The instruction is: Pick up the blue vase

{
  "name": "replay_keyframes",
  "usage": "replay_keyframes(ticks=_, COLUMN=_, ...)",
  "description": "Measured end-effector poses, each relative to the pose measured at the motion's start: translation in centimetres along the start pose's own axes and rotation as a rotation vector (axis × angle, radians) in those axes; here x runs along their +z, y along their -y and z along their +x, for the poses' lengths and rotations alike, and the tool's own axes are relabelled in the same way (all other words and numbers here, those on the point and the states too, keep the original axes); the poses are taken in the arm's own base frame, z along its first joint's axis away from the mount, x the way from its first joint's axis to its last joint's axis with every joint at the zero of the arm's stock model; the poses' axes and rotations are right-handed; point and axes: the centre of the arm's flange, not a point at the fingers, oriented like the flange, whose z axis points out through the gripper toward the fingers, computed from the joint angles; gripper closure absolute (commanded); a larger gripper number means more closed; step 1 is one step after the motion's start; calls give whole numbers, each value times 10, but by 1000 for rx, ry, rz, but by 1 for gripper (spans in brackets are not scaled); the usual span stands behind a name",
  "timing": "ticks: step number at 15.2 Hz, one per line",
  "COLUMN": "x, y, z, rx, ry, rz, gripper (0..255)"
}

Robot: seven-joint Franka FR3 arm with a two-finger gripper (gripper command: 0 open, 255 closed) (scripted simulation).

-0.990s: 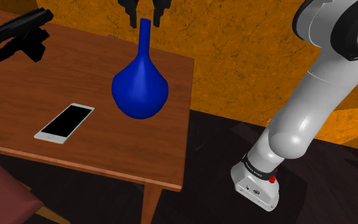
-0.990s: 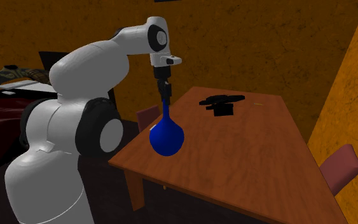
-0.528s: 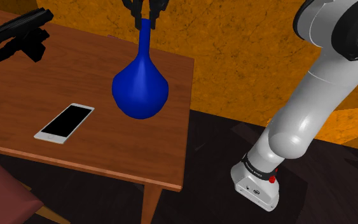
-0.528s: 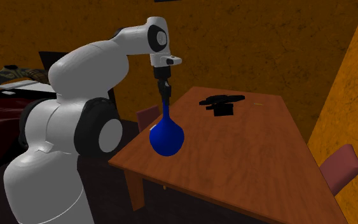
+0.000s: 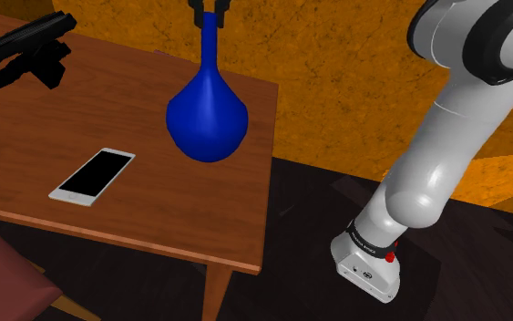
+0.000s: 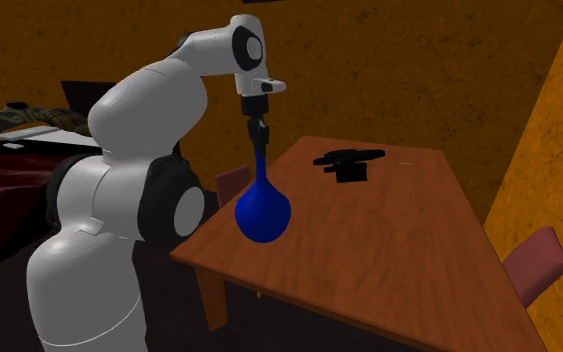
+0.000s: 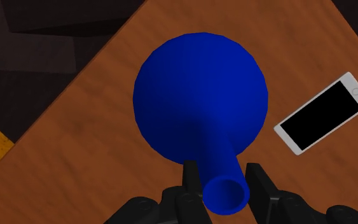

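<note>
Black gear (image 5: 26, 46), too dark to identify, and a smartphone (image 5: 92, 176) lie on the wooden table (image 5: 154, 228) at the shoulder view's left, well apart from the blue vase (image 5: 207, 114), upright at upper centre. The gripper (image 5: 208, 9), cut off by the top edge, clamps the slim neck between its fingers (image 7: 191, 181), likely because the belly is too wide; whether the base touches the wood is unclear.

The white arm (image 6: 139, 120) rises steeply, bends over at the elbow, and its wrist hangs straight down, so the gripper (image 6: 258, 133) points vertically downward. Its two black fingers (image 7: 190, 177) stand close together and clasp the thin neck of the vase (image 7: 199, 102) from both sides, just under the mouth.
</note>
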Motion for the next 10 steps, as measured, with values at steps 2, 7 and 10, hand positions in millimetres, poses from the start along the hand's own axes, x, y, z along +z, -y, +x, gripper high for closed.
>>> replay_keyframes(ticks=2, x=-10, y=-1, z=1, rx=0, ry=0, rz=0, gripper=255)
replay_keyframes(ticks=7, x=-38, y=-3, z=0, rx=-2, ry=-1, rz=0, gripper=255)
replay_keyframes(ticks=10, x=-52, y=-4, z=3, rx=-2, ry=-1, rz=1, gripper=255)
